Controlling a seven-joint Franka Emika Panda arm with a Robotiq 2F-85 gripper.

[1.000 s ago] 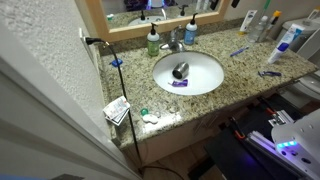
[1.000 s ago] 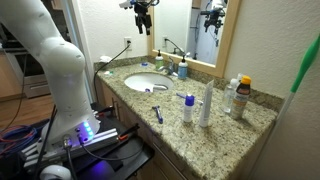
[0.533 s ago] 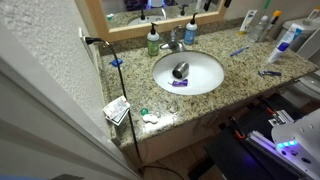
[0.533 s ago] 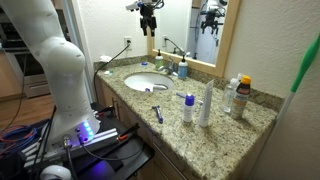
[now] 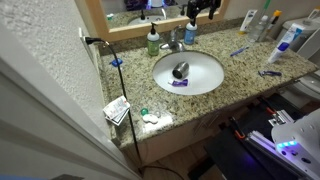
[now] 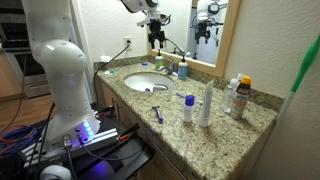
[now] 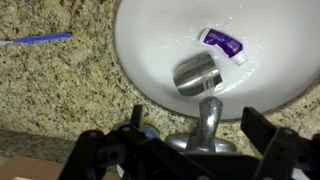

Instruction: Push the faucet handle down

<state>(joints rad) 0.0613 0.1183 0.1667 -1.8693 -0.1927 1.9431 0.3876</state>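
Hovering over the faucet handle [image 7: 197, 146], the gripper [image 7: 192, 118] holds its jaws wide; seemingly the approach step, next lowering to press the lever.

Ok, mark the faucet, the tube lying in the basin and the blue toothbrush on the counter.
faucet [image 7: 207, 120], wrist view, on its shiny metal neck.
tube [image 7: 226, 43], wrist view, on its purple label.
blue toothbrush [image 7: 40, 39], wrist view, on its thin handle.
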